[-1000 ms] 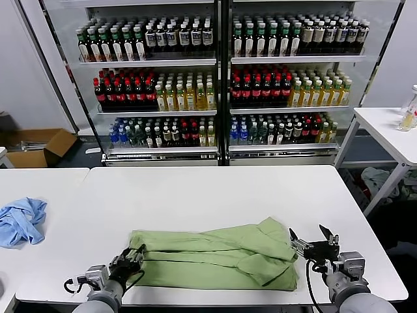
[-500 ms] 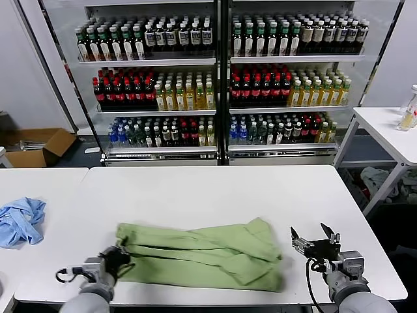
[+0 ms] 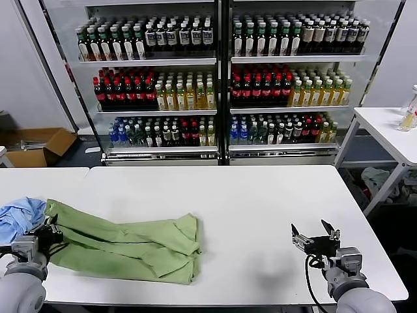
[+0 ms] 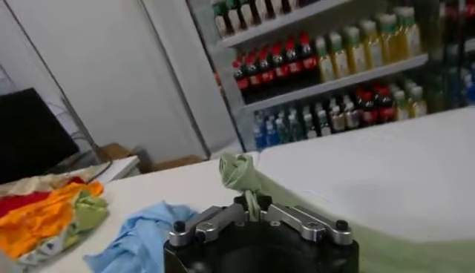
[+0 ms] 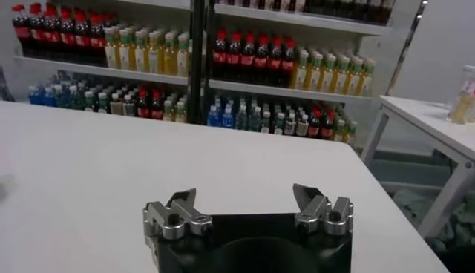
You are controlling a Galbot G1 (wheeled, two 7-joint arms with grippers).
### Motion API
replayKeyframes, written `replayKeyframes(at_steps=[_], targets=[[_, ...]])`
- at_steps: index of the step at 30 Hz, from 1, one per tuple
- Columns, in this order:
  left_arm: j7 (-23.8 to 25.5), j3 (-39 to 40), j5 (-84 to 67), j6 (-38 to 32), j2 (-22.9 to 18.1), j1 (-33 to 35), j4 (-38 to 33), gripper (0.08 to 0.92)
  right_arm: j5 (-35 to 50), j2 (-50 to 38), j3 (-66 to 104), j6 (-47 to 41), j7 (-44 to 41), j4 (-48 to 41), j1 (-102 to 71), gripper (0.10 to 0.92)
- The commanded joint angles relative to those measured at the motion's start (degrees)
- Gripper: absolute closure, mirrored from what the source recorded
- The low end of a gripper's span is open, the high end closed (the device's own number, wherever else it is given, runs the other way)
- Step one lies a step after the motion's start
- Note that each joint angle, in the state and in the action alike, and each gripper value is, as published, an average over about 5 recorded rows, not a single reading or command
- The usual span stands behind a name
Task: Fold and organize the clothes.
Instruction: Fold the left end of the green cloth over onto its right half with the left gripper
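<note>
I have the left gripper point(image 3: 47, 233) pinching the green polo shirt point(image 3: 124, 242) at the bench's point(image 3: 247, 202) left edge; right gripper point(image 3: 315, 238) hovers near the front right corner, fingers spread.

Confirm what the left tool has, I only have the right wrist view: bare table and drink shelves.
Observer: The left tool is shut on a bunched edge of the green shirt, seen in its own wrist view.
Operator: Where's the shirt lying?
Observer: In the head view it lies folded near the front left of the white table, trailing toward the middle.
Operator: Anything near it?
Observer: A blue cloth lies right beside the gripped end, on the table to the left.
Operator: Right tool?
Observer: The right tool is open and empty over the front right of the table, well apart from the shirt.
</note>
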Motion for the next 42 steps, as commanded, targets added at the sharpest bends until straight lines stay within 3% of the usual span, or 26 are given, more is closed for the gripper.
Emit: replayKeyframes(at_steps=[1,7,14,26,30,34,38,42], targets=[[-3.09,14.85,-23.17,1.43,-4.68,0.18,-15.57,0.902,-0.49,-0.02,0.15,-0.01,0.03,0.15,-0.10,0.203],[-2.33,24.99,-23.83,1.28,-11.34,-4.46,-14.08,0.902,-0.80,0.59,0.91,-0.01,0.00,0.42,-1.35,0.203],[-1.18,28.21,-22.69,-0.87,-16.09,-8.54,-6.95,0.902,-1.06,1.03,0.74,-0.01,0.02,0.17,-1.29,0.203],[-0.70,32.63,-20.26,-2.82,-22.13,-10.83,-4.08,0.900,-2.08,2.03,-0.64,-0.02,0.10,-0.25,-0.67,0.203],[1.37,33.51,-17.21,-5.42,-24.51,-11.08,-1.79,0.835,-1.98,1.73,-0.86,-0.03,0.09,-0.09,0.00,0.203],[4.11,30.34,-15.65,-7.71,-23.32,-9.42,-5.19,0.724,-1.86,1.47,-1.27,-0.04,0.05,-0.24,1.00,0.203],[5.50,21.80,-14.25,-9.13,-17.45,-6.09,-12.17,0.611,-1.94,1.99,-2.62,-0.03,0.04,-0.84,2.19,0.203],[5.96,11.94,-1.87,-8.08,-10.91,-0.62,-6.51,0.490,-2.23,2.60,-3.71,-0.01,-0.04,-1.06,2.60,0.203]])
